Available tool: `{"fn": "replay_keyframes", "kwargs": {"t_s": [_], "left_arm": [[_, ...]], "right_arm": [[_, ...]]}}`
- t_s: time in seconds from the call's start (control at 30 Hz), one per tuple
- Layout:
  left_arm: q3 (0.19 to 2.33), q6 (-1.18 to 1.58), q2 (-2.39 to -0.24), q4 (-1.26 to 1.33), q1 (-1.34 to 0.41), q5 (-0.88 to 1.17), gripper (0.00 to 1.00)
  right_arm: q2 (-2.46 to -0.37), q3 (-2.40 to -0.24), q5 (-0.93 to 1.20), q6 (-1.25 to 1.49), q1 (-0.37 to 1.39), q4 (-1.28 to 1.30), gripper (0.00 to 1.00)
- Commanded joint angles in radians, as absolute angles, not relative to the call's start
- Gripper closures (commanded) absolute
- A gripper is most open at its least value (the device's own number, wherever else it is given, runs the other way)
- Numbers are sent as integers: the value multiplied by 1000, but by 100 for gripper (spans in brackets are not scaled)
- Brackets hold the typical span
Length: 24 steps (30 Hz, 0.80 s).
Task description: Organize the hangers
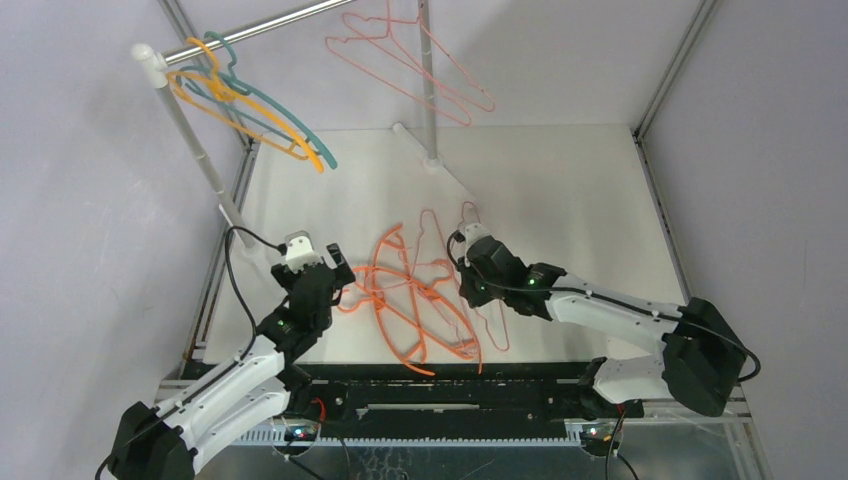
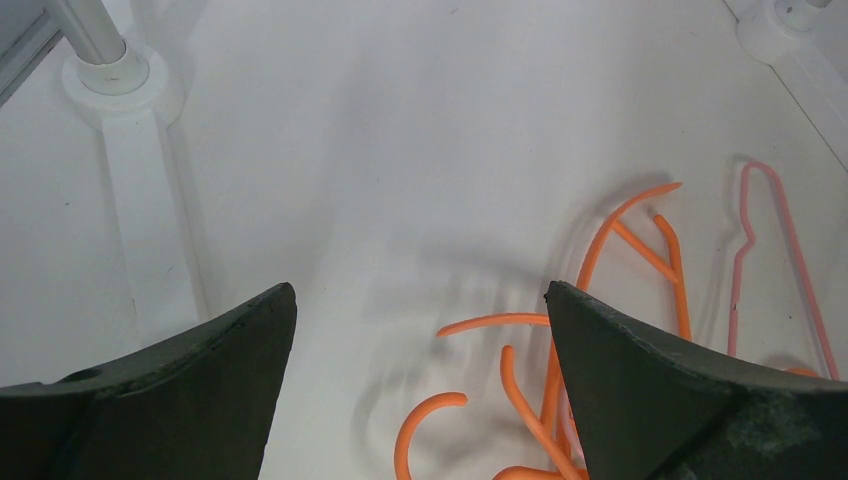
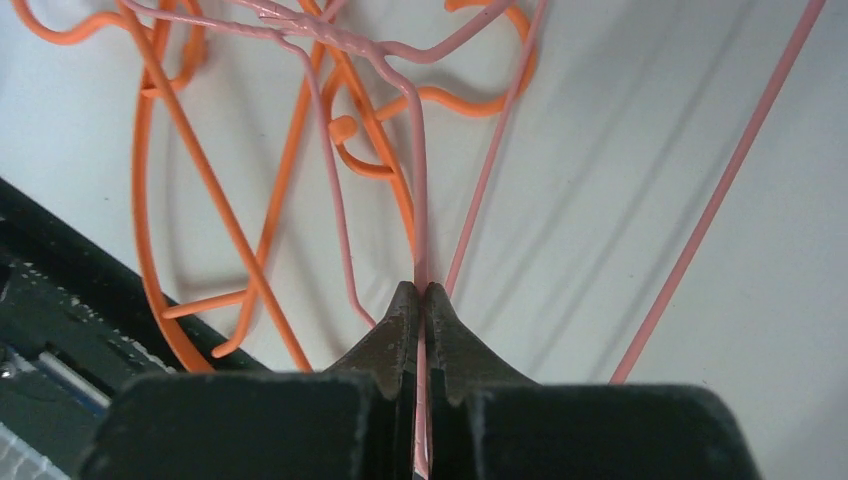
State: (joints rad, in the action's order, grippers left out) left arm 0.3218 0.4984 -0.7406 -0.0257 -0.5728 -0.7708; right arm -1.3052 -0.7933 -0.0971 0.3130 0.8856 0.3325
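A white counter (image 1: 560,190) carries a silver rail (image 1: 262,28) on white posts. At the rail's left end hang teal and yellow-orange hangers (image 1: 255,115), with pale pink hangers (image 1: 420,65) farther right. A tangle of orange hangers (image 1: 400,300) lies on the counter between the arms. The left hand (image 2: 420,292) hovers beside it, spread wide and empty. The right hand (image 3: 421,292) is pinched tight on the wire of a pink hanger (image 3: 420,200).

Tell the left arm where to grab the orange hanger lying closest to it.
Grip its hook, the curved end lying clear at the pile's left edge; the rest crosses other orange hangers. It lies flat on the table, so the open left gripper should probably descend from above, fingers straddling the wire.
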Motion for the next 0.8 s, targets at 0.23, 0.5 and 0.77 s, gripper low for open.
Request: {"fn": "replay_keyframes", "kwargs": {"t_s": [0.23,0.5,0.77], "left_arm": [[347,509,-744,6,-569,-760,0],[348,508,-731,2,-569,-762,1],[346,505,-701,-7,-569,-768,1]], "right_arm": [[-1133,-943,127,368,831,322,100],[-1180,-1222,474,505,686,175,100],[-1442,-1503,637,650,620,37,100]]}}
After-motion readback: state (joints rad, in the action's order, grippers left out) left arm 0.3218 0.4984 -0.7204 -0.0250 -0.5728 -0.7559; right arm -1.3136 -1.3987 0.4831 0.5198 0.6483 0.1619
